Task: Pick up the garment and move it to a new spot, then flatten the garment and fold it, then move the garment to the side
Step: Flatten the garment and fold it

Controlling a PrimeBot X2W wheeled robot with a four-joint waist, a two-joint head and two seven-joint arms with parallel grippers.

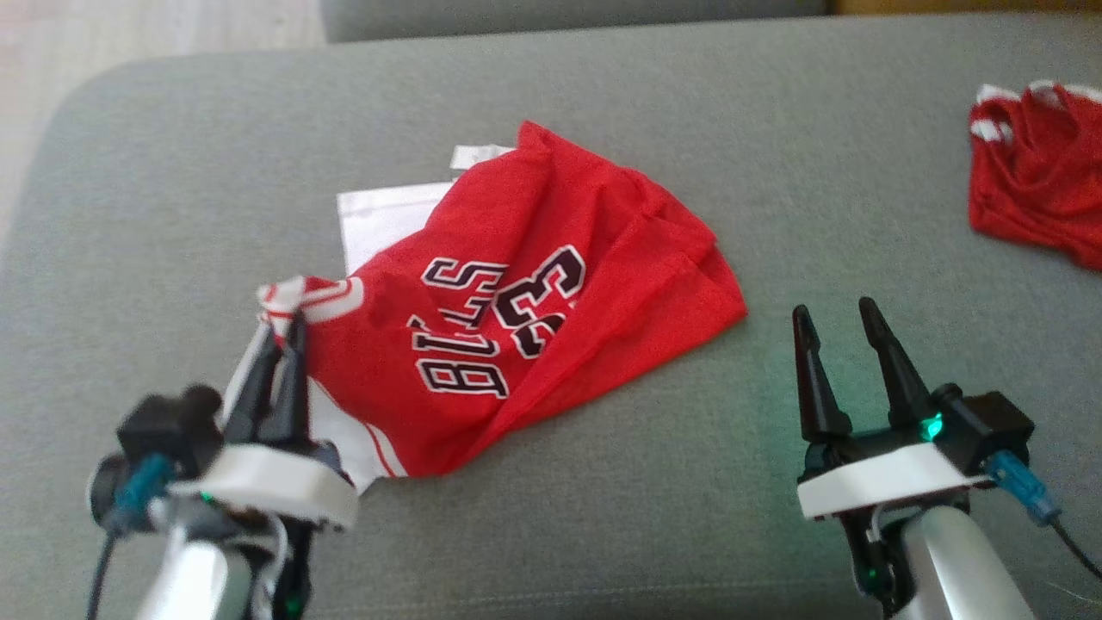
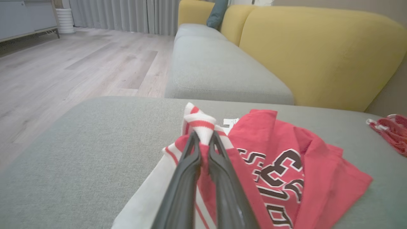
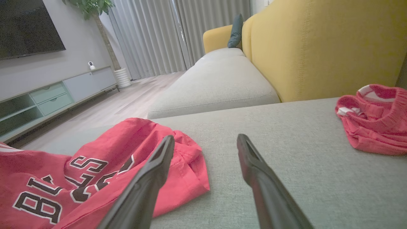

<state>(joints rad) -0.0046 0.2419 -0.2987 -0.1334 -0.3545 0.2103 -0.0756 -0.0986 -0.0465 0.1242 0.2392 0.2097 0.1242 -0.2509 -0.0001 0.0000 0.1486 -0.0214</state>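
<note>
The garment (image 1: 551, 284) is a red basketball jersey with black and white lettering, lying crumpled on the grey sofa cushion (image 1: 603, 103). My left gripper (image 1: 284, 331) is shut on its striped red and white trim at the near left corner, and that trim is lifted a little. In the left wrist view the two fingers (image 2: 203, 140) pinch the striped band of the garment (image 2: 286, 165). My right gripper (image 1: 831, 314) stands open above bare cushion, just right of the garment's right corner. The right wrist view has the garment (image 3: 95, 165) left of my open right gripper (image 3: 205, 140).
A second red garment (image 1: 1033, 164) lies bunched at the cushion's far right edge. White fabric (image 1: 387, 215) pokes out from under the jersey at the back left. A yellow sofa backrest (image 2: 318, 54) rises behind, and wooden floor (image 2: 63, 63) lies beyond the cushion's left edge.
</note>
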